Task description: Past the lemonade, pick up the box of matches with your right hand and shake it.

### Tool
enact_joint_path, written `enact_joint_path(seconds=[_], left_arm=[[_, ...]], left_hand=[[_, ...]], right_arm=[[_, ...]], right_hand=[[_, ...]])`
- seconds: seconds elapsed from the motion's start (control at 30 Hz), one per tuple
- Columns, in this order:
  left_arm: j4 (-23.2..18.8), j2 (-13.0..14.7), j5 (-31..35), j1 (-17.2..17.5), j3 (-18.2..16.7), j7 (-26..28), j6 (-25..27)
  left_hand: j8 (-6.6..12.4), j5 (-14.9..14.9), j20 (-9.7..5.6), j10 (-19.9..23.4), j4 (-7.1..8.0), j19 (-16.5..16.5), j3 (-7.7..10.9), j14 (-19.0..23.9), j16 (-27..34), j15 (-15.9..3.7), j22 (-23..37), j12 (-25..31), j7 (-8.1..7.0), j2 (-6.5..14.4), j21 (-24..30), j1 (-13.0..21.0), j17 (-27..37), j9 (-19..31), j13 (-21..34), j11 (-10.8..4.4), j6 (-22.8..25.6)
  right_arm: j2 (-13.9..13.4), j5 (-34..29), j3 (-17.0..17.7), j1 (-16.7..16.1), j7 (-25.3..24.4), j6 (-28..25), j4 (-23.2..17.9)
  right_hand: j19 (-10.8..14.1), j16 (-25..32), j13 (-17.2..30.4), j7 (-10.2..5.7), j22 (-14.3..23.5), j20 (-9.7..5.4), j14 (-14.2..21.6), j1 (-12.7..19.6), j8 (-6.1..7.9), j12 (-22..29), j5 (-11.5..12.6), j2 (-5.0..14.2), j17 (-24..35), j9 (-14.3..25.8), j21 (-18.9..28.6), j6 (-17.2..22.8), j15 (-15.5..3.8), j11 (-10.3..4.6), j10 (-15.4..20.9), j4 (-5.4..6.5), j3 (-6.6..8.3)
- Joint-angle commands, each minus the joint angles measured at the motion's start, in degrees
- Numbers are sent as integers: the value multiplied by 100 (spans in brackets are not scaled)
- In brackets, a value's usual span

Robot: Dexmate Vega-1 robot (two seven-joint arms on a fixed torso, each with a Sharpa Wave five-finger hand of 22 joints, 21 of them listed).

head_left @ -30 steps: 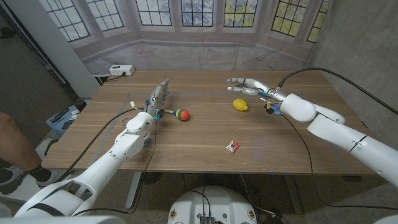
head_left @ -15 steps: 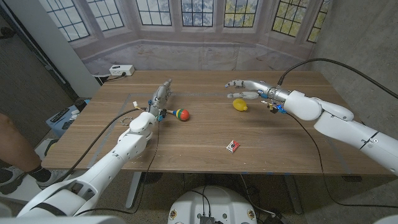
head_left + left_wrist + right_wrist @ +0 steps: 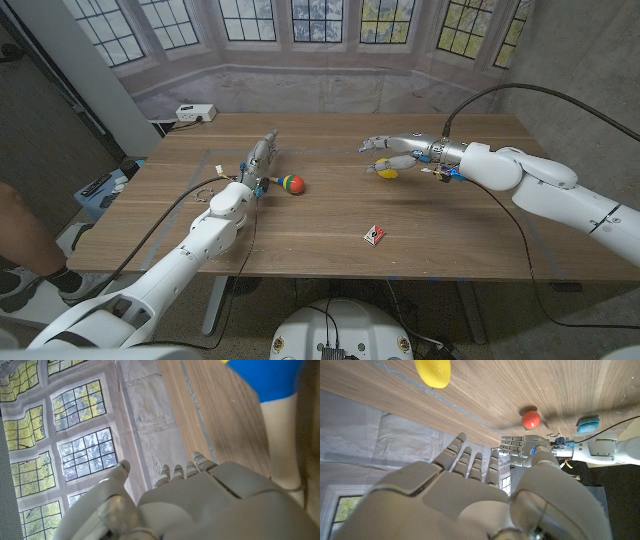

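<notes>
The right hand [image 3: 392,146] hangs above the wooden table [image 3: 450,235] with its fingers spread apart and reaching toward the robot's left, holding nothing; the right wrist view shows the same hand [image 3: 465,490] from behind, fingers extended and parted. Directly under its fingers, partly hidden by them in the head view, lies the yellow lemon-shaped fruit [image 3: 386,168], which also shows on the tabletop in the right wrist view [image 3: 433,372]. The small red-and-white box of matches [image 3: 374,235] lies flat on the table well apart from the right hand, on the robot's side of it, nearer the table's front edge than the lemon is; nothing touches it. The left hand [image 3: 260,155] stands at the table's left half with its fingers straight, close together and pointing away from the robot, gripping nothing; it does not touch the wood. Just beside the left hand, toward the right hand, sits a small round toy in red, green and yellow with a short stick handle [image 3: 290,184], close to the hand's wrist. In the left wrist view the palm of the left hand [image 3: 200,500] shows against the table and a printed backdrop of windows [image 3: 75,445].
</notes>
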Motion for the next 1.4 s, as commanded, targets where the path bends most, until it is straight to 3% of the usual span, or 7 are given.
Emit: enact_joint_path(seconds=[0.03, 0.33, 0.6, 0.77, 0.83, 0.9, 1.4], left_arm=[[-138, 22, 61, 52, 17, 113, 64], [-172, 44, 83, 53, 13, 131, 79], [-133, 35, 102, 8, 21, 116, 69], [-117, 41, 111, -28, 24, 95, 74], [-108, 41, 104, -41, 18, 90, 77], [-97, 42, 106, -48, 10, 90, 61], [-132, 84, 109, -28, -13, 83, 45]], left_hand=[[-14, 32, 62, -9, -26, 13, 21, -26, -9, 34, 18, -18, -7, 1, -6, 64, 20, 16, 28, 44, 40], [-26, 30, 62, -19, -28, 8, 26, -30, -8, 38, 18, -24, -1, 0, -9, 56, 23, 17, 28, 43, 16], [-27, 29, 67, -28, -29, 5, 29, -32, -8, 53, 18, -29, 2, -3, -10, 48, 25, 17, 29, 44, 15], [-28, 29, 66, -31, -31, 0, 31, -39, -10, 51, 19, -30, 3, -5, -12, 44, 25, 18, 30, 55, 14], [-27, 28, 68, -33, -33, 0, 31, -41, -10, 61, 19, -31, 2, -8, -12, 42, 25, 18, 30, 51, 15], [-29, 28, 71, -30, -31, 0, 32, -41, -10, 65, 19, -30, 6, -5, -12, 39, 26, 18, 30, 48, 11], [-27, 27, 73, -16, -37, 3, 38, -31, -5, 56, 19, -26, 6, -7, -11, 32, 25, 18, 31, 50, 17]], right_arm=[[-135, -443, -44, 145, 480, 249, -113], [-207, -660, -18, 192, 721, 439, -159], [-324, -679, 90, 76, 879, 418, -286], [-380, -688, 142, -66, 929, 305, -389], [-390, -635, 162, -125, 942, 273, -411], [-403, -621, 172, -174, 967, 230, -456], [-675, -788, 369, -692, 820, -90, -876]], right_hand=[[-17, -16, 30, -62, 17, 19, -45, 104, -25, -15, 15, -31, 20, 18, -8, 9, -8, 24, -45, -39, 19], [-53, -53, 31, -82, 16, -15, -199, 237, -40, -29, 37, -108, 21, 22, -12, -13, 47, 49, -213, -92, 39], [-105, -62, 33, -193, 16, -6, -295, 352, -37, -36, 61, -200, 24, 26, -21, -3, 88, 79, -363, -117, 47], [-145, -63, 33, -303, 16, 6, -360, 430, -13, -42, 81, -265, 26, 31, -25, 68, 119, 76, -497, -118, 50], [-157, -53, 33, -482, 17, 31, -384, 499, 16, -20, 97, -303, 28, 35, -19, 162, 132, 80, -527, -118, 60], [-163, -51, 33, -556, 18, 50, -404, 546, 29, -13, 107, -320, 29, 37, -15, 210, 161, 78, -554, -118, 70], [-208, -48, 33, -606, 19, 80, -481, 727, 51, -21, 150, -401, 34, 45, -16, 304, 195, 93, -702, -139, 103]])
